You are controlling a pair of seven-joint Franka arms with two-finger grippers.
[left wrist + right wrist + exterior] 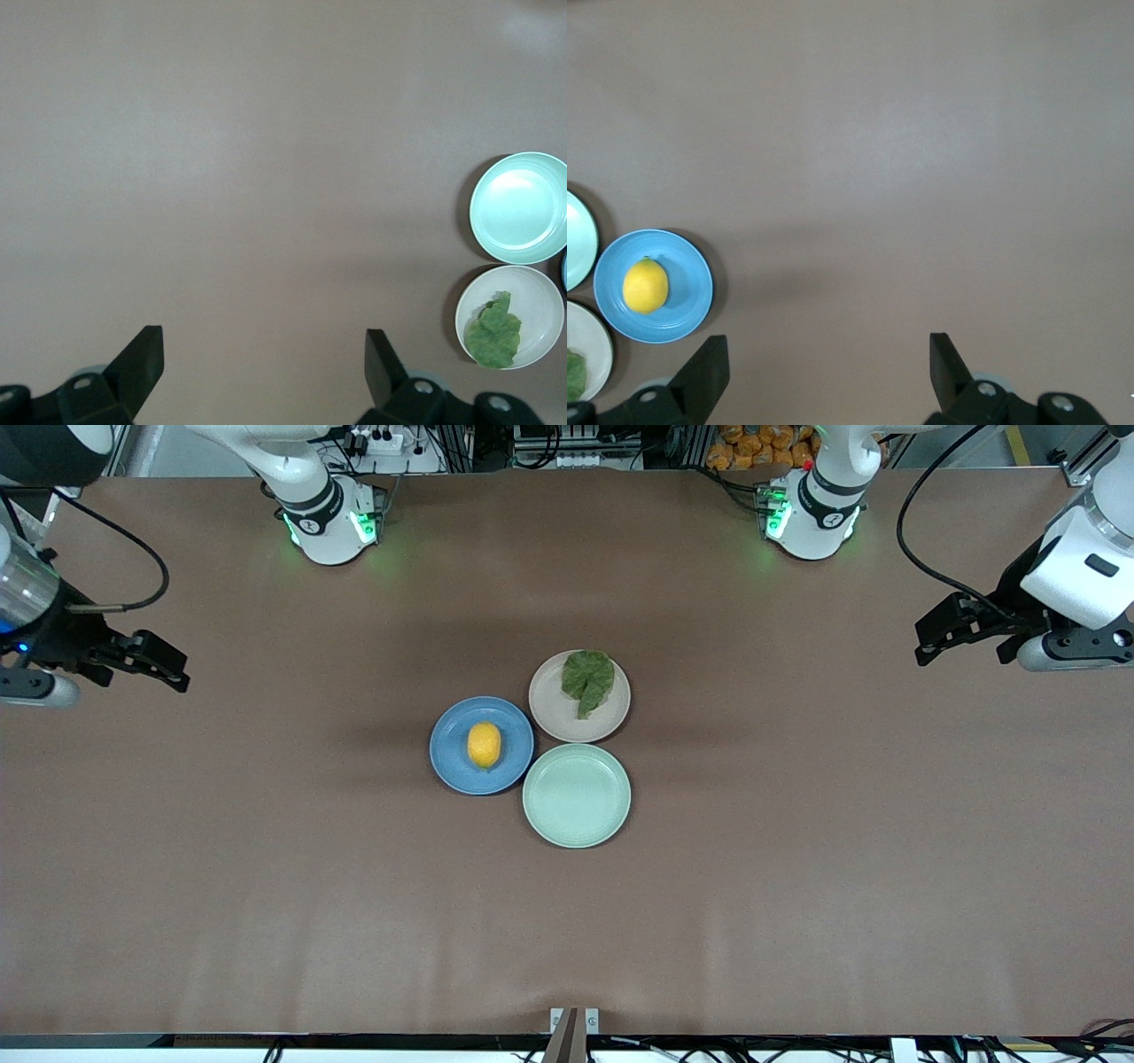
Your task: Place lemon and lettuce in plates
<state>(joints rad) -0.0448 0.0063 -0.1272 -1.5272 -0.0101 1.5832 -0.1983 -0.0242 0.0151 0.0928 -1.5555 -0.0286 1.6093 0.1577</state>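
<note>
The lemon [484, 745] lies in the blue plate [452, 748] at the middle of the table. The lettuce [588, 680] lies in the beige-pink plate [567, 724], which touches the blue plate toward the left arm's end and a little farther from the front camera. My left gripper [928, 642] is open and empty, up over bare table at the left arm's end. My right gripper [177, 670] is open and empty, up over bare table at the right arm's end. The left wrist view shows the lettuce [493, 334] in its plate [532, 292]. The right wrist view shows the lemon [645, 285] in the blue plate [682, 266].
An empty pale mint-green plate [577, 795] sits nearer the front camera, touching both other plates; it also shows in the left wrist view [518, 208]. The brown table [797, 868] spreads wide around the plates. Both arm bases stand along the table's edge farthest from the front camera.
</note>
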